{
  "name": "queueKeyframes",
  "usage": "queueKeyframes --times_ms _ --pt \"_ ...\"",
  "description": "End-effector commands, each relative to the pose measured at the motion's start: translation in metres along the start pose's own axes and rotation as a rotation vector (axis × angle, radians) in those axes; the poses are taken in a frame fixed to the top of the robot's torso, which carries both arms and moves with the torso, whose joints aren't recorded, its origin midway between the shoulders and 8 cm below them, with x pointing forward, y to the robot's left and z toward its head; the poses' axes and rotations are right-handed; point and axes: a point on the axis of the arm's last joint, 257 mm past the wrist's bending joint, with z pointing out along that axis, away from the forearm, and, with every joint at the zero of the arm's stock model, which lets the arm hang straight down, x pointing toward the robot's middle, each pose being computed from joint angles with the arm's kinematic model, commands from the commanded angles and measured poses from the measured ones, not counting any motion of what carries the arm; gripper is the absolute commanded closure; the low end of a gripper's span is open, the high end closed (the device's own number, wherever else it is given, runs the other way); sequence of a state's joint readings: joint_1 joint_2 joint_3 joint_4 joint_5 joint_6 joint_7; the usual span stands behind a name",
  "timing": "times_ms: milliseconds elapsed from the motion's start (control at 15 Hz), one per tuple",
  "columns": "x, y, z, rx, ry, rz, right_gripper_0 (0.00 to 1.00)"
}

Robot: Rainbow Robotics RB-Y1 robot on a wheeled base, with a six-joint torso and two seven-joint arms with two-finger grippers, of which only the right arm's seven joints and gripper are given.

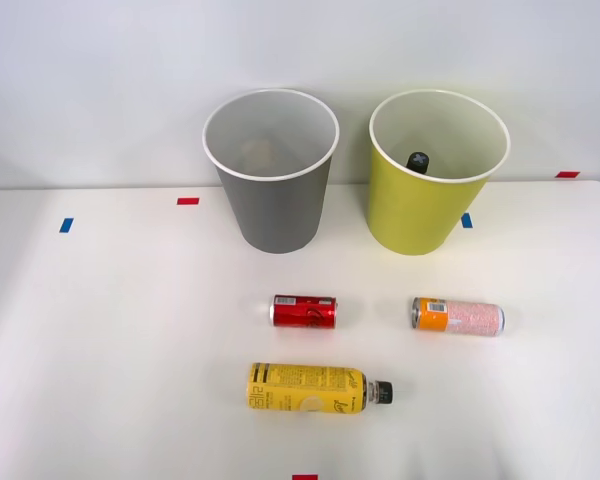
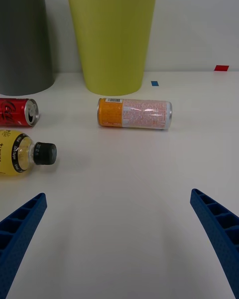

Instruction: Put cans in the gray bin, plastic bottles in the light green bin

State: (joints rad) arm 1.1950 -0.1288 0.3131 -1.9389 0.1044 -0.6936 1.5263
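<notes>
Cans and bottles, three lying loose on the white table (image 1: 100, 340), all on their sides. Red can (image 1: 303, 311) nearest the gray bin (image 1: 272, 172), just in front of it, with bare table between the two. Slim can (image 1: 458, 316) with orange end and pinkish-white body lying out in front of the light green bin (image 1: 435, 172), orange end toward the red can, well apart from it. Yellow-label bottle (image 1: 308, 388) closest to the table's near edge, black cap (image 1: 382, 392) pointing to the robot's right, just nearer than the red can and not touching it. Inside the light green bin, a black cap (image 1: 418, 160) poking up against the pale inner wall. Bins upright side by side at the far side of the table, close to the wall, a narrow gap between their white rims.

Right gripper (image 2: 119, 244) spread wide, holding nothing, blue ribbed fingers (image 2: 22, 229) low over bare table short of the slim can (image 2: 135, 113). Open surface between the fingers and that can; more open table to the robot's right of it. Small red and blue tape marks (image 1: 188, 201) scattered near the table's edges, one red mark (image 1: 305, 477) at the near edge.
</notes>
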Motion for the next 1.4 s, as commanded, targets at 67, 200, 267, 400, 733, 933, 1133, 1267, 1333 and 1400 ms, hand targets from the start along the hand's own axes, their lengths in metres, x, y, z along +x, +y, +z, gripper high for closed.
queueKeyframes --times_ms 67,200,267,400,733,933,1133,1267,1333,1400 --pt "0.0001 -0.0001 0.0000 0.000 0.000 0.000 0.00" --pt "0.0001 -0.0001 0.0000 0.000 0.000 0.000 0.00" --pt "0.0001 -0.0001 0.0000 0.000 0.000 0.000 0.00" --pt "0.0001 -0.0001 0.0000 0.000 0.000 0.000 0.00" --pt "0.0001 -0.0001 0.0000 0.000 0.000 0.000 0.00" --pt "0.0001 -0.0001 0.0000 0.000 0.000 0.000 0.00" --pt "0.0001 -0.0001 0.0000 0.000 0.000 0.000 0.00" --pt "0.0001 -0.0001 0.0000 0.000 0.000 0.000 0.00" --pt "0.0001 -0.0001 0.0000 0.000 0.000 0.000 0.00" --pt "0.0001 -0.0001 0.0000 0.000 0.000 0.000 0.00"
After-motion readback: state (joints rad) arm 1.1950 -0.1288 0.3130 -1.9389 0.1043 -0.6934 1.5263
